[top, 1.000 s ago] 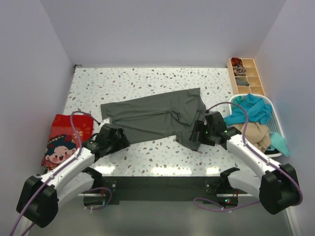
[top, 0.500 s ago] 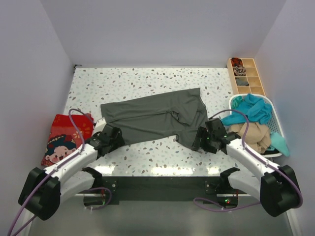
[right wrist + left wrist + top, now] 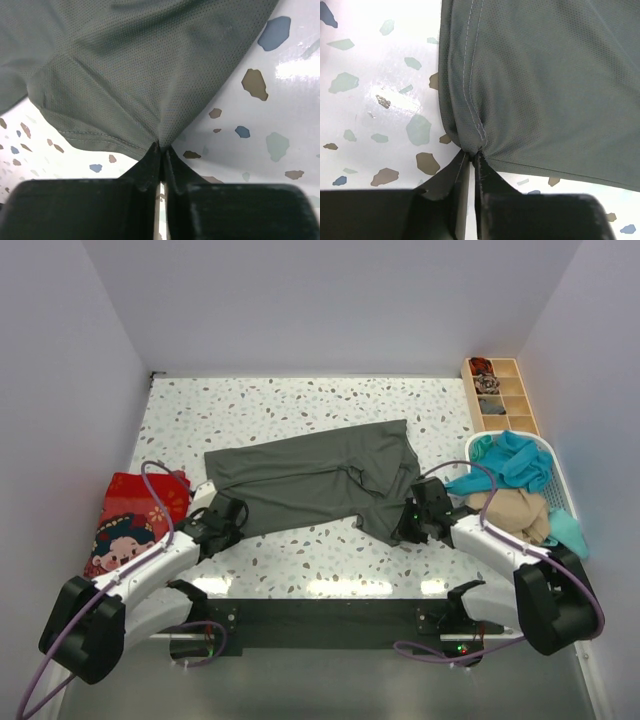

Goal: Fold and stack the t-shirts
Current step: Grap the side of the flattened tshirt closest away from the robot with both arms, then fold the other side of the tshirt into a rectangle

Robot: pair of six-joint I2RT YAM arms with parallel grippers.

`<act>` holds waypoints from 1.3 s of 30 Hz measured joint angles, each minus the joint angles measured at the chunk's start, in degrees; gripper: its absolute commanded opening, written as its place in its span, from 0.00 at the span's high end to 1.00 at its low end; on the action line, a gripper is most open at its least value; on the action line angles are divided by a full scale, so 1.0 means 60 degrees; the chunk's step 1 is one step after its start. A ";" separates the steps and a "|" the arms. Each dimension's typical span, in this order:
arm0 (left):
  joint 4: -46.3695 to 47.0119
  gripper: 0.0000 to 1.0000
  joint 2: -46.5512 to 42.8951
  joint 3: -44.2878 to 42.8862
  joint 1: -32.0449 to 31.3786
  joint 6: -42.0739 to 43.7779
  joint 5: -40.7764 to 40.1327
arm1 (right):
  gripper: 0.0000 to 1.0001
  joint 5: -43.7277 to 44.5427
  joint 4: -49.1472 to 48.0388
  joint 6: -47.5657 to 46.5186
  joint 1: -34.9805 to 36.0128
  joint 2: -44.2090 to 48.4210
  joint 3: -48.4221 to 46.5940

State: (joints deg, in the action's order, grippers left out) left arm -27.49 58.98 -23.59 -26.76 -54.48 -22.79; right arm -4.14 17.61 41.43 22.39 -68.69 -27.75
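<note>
Grey-green t-shirt (image 3: 320, 475), near edge pinched tight in left gripper (image 3: 472, 156) and right gripper (image 3: 161, 147).

The left arm (image 3: 150, 565) is reaching forward and inward from its base at the near-left corner, lying low with its wrist angling toward the middle. The left gripper (image 3: 472, 156) is pressing its two dark fingers together, pinching a hemmed corner of the dark grey-green t-shirt (image 3: 545, 75) between their tips. The right arm (image 3: 500, 555) is stretching forward and inward from the near-right corner, likewise low. The right gripper (image 3: 161, 147) is squeezing its fingers almost together, nipping a bunched point of the same shirt's edge.
</note>
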 measured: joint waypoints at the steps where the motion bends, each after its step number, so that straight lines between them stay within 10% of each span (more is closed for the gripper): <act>1: 0.0000 0.98 -0.0004 0.0000 0.0000 -0.0004 -0.0004 | 1.00 0.0000 -0.0004 0.0004 0.0000 -0.0015 0.0004; 24: -0.1056 1.00 -0.0430 -0.1038 0.0000 0.0117 -0.0219 | 1.00 0.0980 0.1581 -0.1075 -0.0015 0.1064 -0.2266; 39: -0.1180 1.00 0.0127 -0.1559 0.0226 0.0448 -0.0335 | 1.00 0.0962 0.1588 -0.2022 -0.0743 -0.0936 -0.4255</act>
State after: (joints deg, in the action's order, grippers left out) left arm -34.57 59.75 -32.95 -25.41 -51.79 -24.80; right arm 1.63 27.14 29.30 17.93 -74.30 -53.28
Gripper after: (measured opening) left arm 0.024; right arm 0.014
